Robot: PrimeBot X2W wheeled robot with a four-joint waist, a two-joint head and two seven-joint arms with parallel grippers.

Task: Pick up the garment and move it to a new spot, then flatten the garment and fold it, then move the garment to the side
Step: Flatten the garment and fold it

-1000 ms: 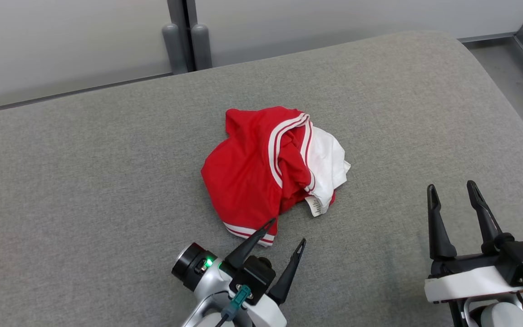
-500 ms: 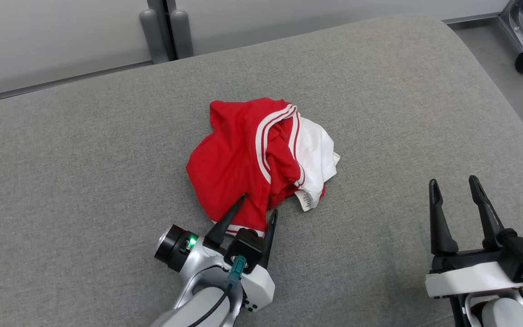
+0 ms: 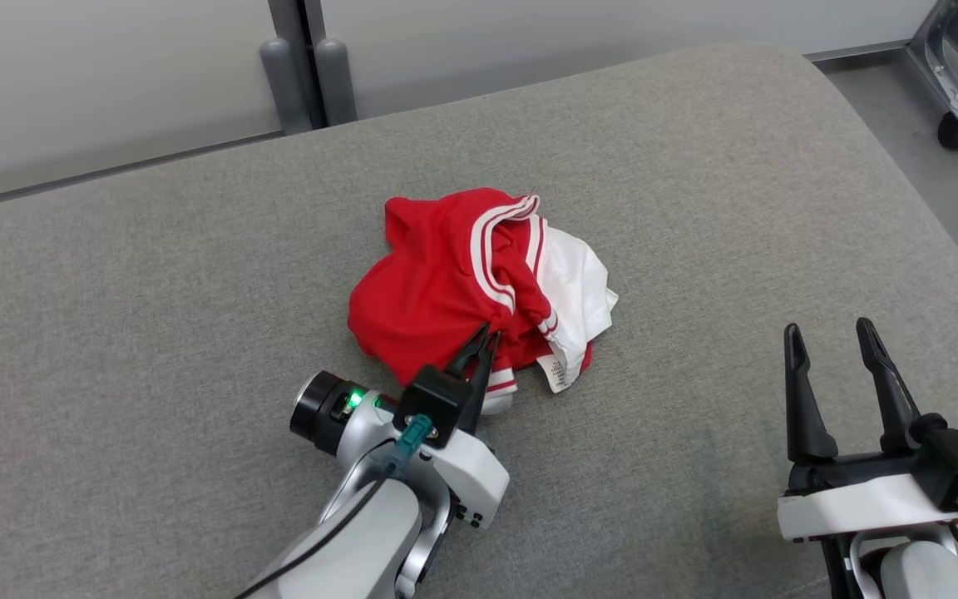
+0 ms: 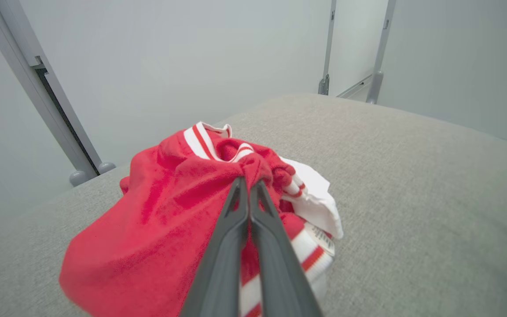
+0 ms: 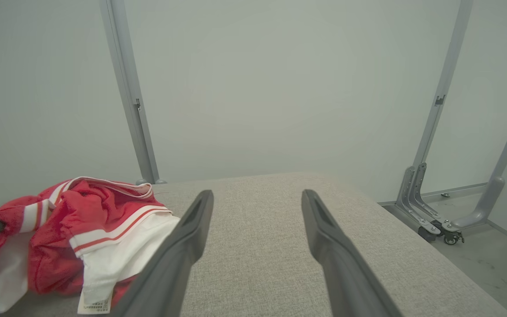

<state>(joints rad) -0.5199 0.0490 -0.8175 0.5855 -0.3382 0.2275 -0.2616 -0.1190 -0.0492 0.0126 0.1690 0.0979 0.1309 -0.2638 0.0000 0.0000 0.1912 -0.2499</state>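
A crumpled red garment (image 3: 437, 283) with white stripes and a white panel lies bunched near the middle of the grey cushion (image 3: 196, 291). My left gripper (image 3: 486, 334) is shut on a fold of its red cloth at the near edge. The left wrist view has the two fingers pressed together into the red fabric (image 4: 170, 220), gripper (image 4: 249, 181) tips buried in a pinch of cloth. My right gripper (image 3: 828, 326) stands open at the lower right, apart from the garment, with nothing between its fingers. In the right wrist view the garment (image 5: 68, 229) lies left of that gripper (image 5: 255, 196).
The grey cushion's far edge meets a pale wall with two grey posts (image 3: 304, 75). Its right edge rounds down to a grey floor, where a wheeled metal frame (image 3: 957, 91) stands. Bare cushion lies all around the garment.
My left gripper went forward into the garment's near edge and shut on the red cloth, bunching it up. The head camera shifted slightly. The right gripper stays open in place.
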